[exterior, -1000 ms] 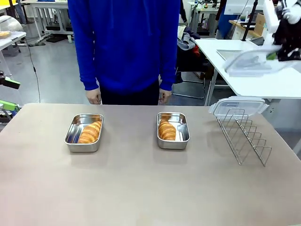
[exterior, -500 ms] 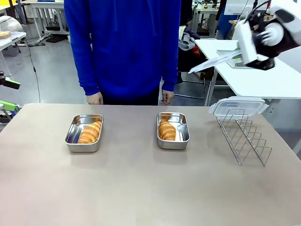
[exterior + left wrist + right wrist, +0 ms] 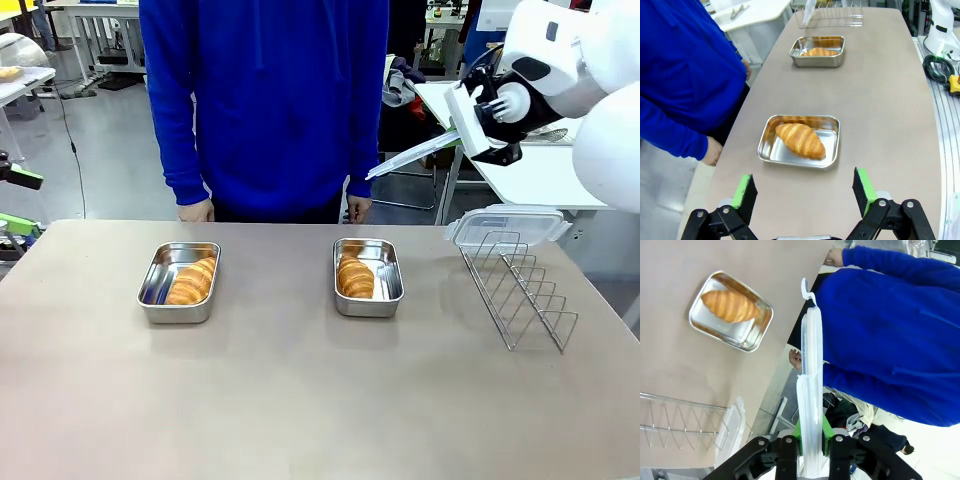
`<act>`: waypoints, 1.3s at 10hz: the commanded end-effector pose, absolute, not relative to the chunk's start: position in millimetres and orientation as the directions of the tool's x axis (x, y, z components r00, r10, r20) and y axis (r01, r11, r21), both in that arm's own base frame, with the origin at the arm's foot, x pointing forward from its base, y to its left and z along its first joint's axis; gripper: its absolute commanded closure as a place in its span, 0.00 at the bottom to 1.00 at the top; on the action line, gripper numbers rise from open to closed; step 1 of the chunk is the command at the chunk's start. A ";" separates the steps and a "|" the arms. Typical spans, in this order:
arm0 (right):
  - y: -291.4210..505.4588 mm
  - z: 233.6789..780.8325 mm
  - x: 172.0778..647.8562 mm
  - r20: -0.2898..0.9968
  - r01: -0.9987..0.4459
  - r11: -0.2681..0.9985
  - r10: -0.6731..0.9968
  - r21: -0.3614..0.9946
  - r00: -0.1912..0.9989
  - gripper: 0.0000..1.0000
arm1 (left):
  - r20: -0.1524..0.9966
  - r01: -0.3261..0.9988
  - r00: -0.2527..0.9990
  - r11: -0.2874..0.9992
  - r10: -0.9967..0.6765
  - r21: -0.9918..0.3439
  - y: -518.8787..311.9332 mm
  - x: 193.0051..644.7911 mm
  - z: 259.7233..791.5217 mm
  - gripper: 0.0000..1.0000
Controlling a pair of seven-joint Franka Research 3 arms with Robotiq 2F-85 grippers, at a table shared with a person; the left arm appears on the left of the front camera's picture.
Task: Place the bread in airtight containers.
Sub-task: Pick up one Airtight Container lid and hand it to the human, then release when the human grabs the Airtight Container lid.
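Note:
Two steel airtight containers stand open on the table, each holding one piece of bread. The left container (image 3: 158,284) holds a croissant (image 3: 192,281); the right container (image 3: 389,276) holds another croissant (image 3: 354,277). High above the table's back right, my right gripper (image 3: 478,128) is shut on a clear plastic lid (image 3: 415,152) that points left, tilted. In the right wrist view that lid (image 3: 810,365) stands edge-on between the fingers, clear of the right container (image 3: 747,335). My left gripper (image 3: 804,192) is open, hovering short of the left container (image 3: 780,155) and its croissant (image 3: 800,140).
A wire rack (image 3: 520,290) stands at the table's right side with a second clear lid (image 3: 505,225) resting against its far end. A person in a blue sweater stands at the far edge, hands (image 3: 200,210) hanging by the table.
My right arm has swung the clear lid from the far right leftward and down, toward the space above the right container. The pans, croissants and rack have not moved.

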State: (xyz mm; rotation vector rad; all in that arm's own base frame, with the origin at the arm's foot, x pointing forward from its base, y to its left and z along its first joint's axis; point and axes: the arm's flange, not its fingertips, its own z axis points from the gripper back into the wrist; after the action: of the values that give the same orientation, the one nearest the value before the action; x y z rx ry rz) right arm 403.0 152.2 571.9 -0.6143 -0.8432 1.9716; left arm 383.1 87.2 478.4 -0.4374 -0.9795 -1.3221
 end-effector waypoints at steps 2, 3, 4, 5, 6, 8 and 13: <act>152.2 571.9 403.0 -0.094 -0.530 -0.382 0.866 -0.757 -0.491 0.95 | 0.807 0.931 -0.080 0.245 -0.585 0.270 85.3 382.2 476.2 0.00; 152.2 571.9 403.0 -0.094 -0.530 -0.382 0.866 -0.757 -0.491 0.95 | 0.807 0.931 -0.080 0.245 -0.585 0.270 85.3 382.2 476.2 0.00; 152.2 571.9 403.0 -0.094 -0.530 -0.382 0.866 -0.757 -0.491 0.95 | 0.807 0.931 -0.080 0.245 -0.585 0.270 85.3 382.2 476.2 0.00; 152.2 571.9 403.0 -0.094 -0.530 -0.382 0.866 -0.757 -0.491 0.95 | 0.807 0.931 -0.080 0.245 -0.585 0.270 85.3 382.2 476.2 0.00; 152.2 571.9 403.0 -0.094 -0.530 -0.382 0.866 -0.757 -0.491 0.95 | 0.807 0.931 -0.080 0.245 -0.585 0.270 85.3 382.2 476.2 0.00; 152.2 571.9 403.0 -0.094 -0.530 -0.382 0.866 -0.757 -0.491 0.95 | 0.807 0.931 -0.080 0.245 -0.585 0.270 85.3 382.2 476.2 0.00; 152.2 571.9 403.0 -0.094 -0.530 -0.382 0.866 -0.757 -0.491 0.95 | 0.807 0.931 -0.080 0.245 -0.585 0.270 85.3 382.2 476.2 0.00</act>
State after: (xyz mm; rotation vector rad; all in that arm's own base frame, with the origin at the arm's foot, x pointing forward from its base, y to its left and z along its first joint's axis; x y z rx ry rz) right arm 403.5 153.2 569.9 -0.6114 -0.8357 1.9772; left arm 383.1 87.2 478.4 -0.4374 -0.9795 -1.3220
